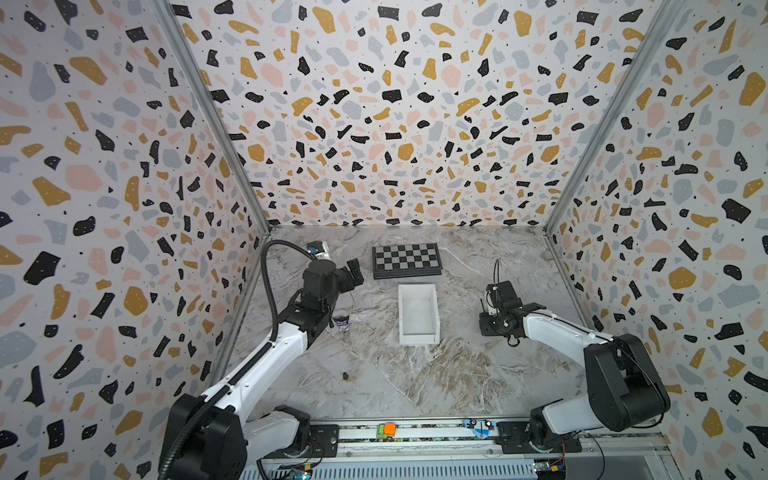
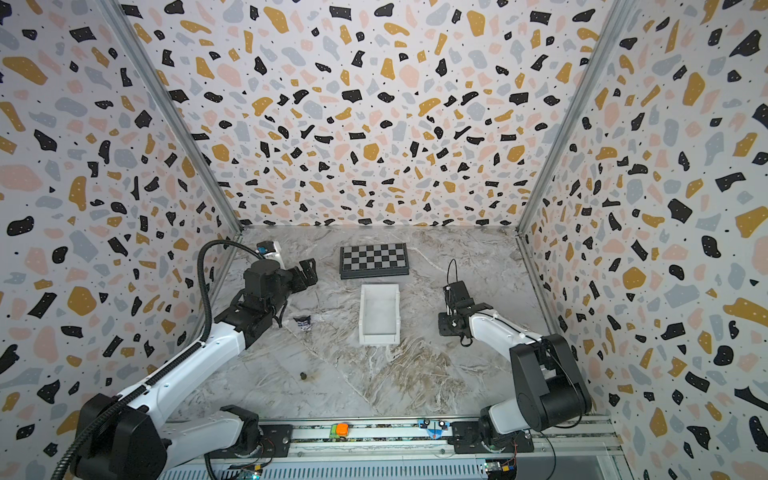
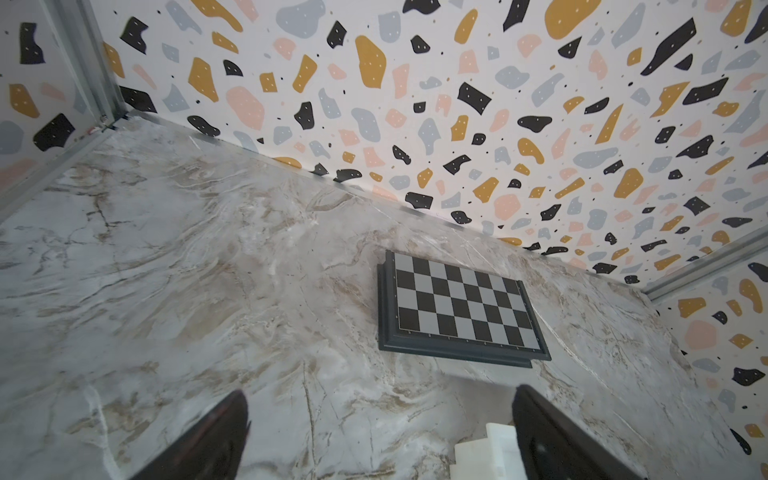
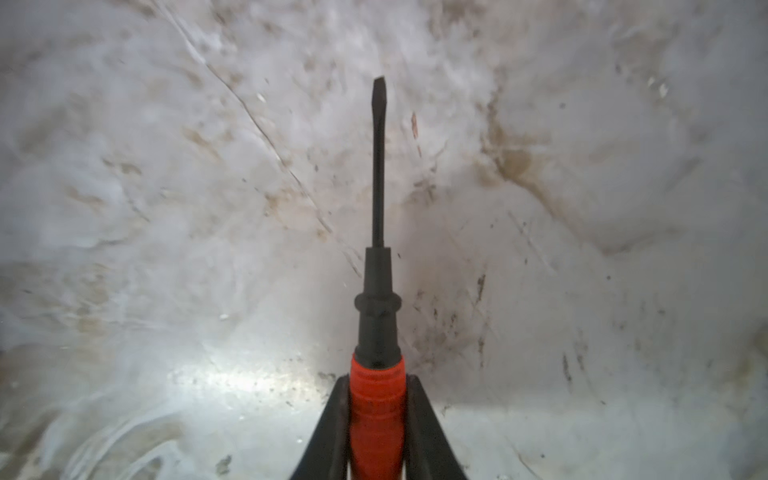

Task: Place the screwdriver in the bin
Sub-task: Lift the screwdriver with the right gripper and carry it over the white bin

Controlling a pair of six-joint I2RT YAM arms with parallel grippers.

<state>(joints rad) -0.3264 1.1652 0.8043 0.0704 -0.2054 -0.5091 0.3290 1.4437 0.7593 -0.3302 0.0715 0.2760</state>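
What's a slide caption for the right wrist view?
Jaws shut on the red handle of the screwdriver, marble tabletop beyond.

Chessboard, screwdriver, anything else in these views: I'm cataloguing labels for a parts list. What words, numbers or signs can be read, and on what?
No text can be read outright.
Black-and-grey checkered chessboard: tiny marks along its border, too small to read.
Small red-orange-handled screwdriver: faint marks on the handle, blurred.
Small dark packet with pale print: too small to read.
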